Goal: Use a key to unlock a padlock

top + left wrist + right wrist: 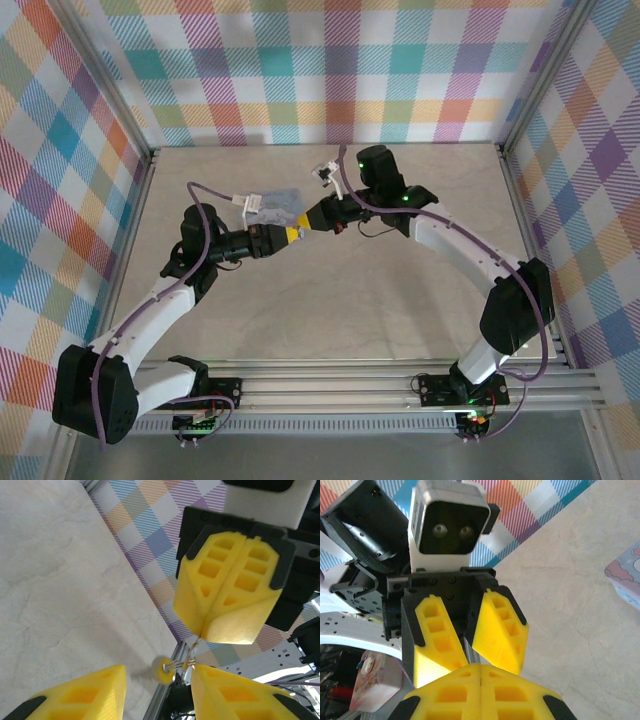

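**A:** Seen from above, why do the arms meet in mid-air over the tabletop (pixel 330 320)?
**B:** It looks like a handover. The left end effector (pixel 297 233) faces the right end effector (pixel 325 216), tip to tip.
**A:** And the left wrist view?
**B:** The right one is pinched on a thin wire ring (pixel 186 656), which dangles between the left's parted fingers.
**A:** The right wrist view?
**B:** The left is partly open, ready to receive. I cannot make out the padlock; it probably hangs just below the right's tips.

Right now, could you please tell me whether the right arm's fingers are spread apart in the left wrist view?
No, the right arm's fingers are pressed together, with a small ring dangling just below their tips.
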Tool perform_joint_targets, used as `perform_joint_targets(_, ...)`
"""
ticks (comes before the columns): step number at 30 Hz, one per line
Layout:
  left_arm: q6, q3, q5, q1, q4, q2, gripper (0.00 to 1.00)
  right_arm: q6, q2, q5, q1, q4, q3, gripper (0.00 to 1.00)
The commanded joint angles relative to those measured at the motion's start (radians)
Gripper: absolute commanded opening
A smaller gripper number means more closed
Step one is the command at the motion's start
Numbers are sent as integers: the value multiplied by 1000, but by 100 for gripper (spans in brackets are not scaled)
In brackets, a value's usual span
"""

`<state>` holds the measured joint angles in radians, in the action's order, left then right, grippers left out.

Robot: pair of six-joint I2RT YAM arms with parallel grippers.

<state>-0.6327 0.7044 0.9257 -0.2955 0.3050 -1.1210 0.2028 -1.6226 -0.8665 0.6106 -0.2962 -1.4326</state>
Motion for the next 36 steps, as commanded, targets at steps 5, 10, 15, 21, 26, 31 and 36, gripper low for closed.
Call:
perform_joint_targets(5,-56,45,35,13,122,7,36,-57,-21,-93,-9,-62,-43,0)
perform_joint_targets(10,-62,49,44,13,134,5,35,-55,-20,-91,-9,-56,-39,0)
perform_joint_targets(15,-61,46,49,6,126,5,34,-43,-18,-90,-10,-38,-34,0)
perform_joint_targets(21,-47,38,50,-4,110,3,33,-24,-14,-82,-9,-12,-29,0)
perform_joint_targets(26,-35,38,54,-11,89,-6,32,-19,-12,-80,-9,-7,-29,0)
perform_joint_targets(31,-30,38,58,-14,88,-8,29,-14,-11,-78,-9,-5,-29,0)
perform_joint_targets(36,-14,40,57,-16,60,-9,30,-12,-11,-72,-9,-3,-29,0)
